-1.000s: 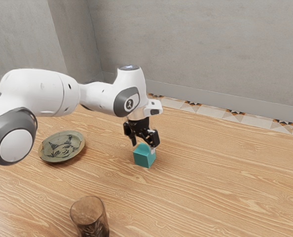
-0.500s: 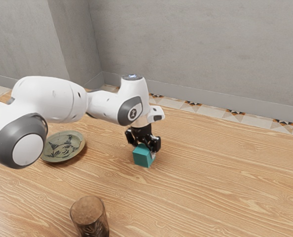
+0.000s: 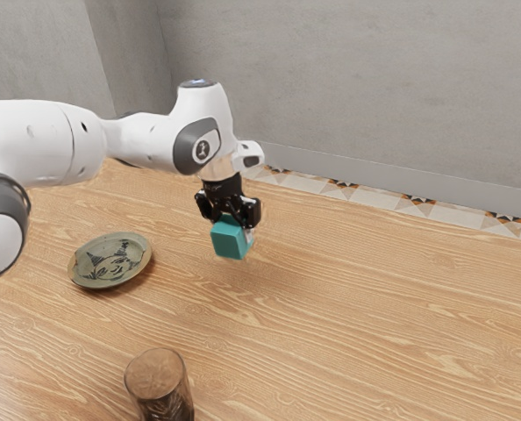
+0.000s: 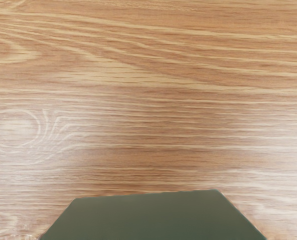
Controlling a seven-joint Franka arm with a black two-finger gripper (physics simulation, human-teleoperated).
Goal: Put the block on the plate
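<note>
The table point(image 3: 348, 333) has a light brown wood surface with long, wavy grain; a knot ring and pale glossy patches show in the wrist view. The wall point(image 3: 357, 79) is grey with a mottled, plaster-like texture. Patterned tiles point(image 3: 418, 203) in cream, tan and dark tones run along its base. The plate point(image 3: 110, 261) is round, with a raised rim, an olive-beige finish and a dark line drawing across its centre. The glass point(image 3: 160, 386) is a brown, see-through, round-walled vessel with a patterned lower part. The arm point(image 3: 41, 140) has smooth white shells with dark grey joint rings.

The block point(image 3: 230, 240) is a teal cube with plain, smooth faces and crisp edges. Its near face is slightly tilted. In the wrist view it presents a dark grey-green trapezoid.

Gripper point(image 3: 231, 226) state: black fingers closed on the block. Block location: raised above the table, well apart from the plate.
</note>
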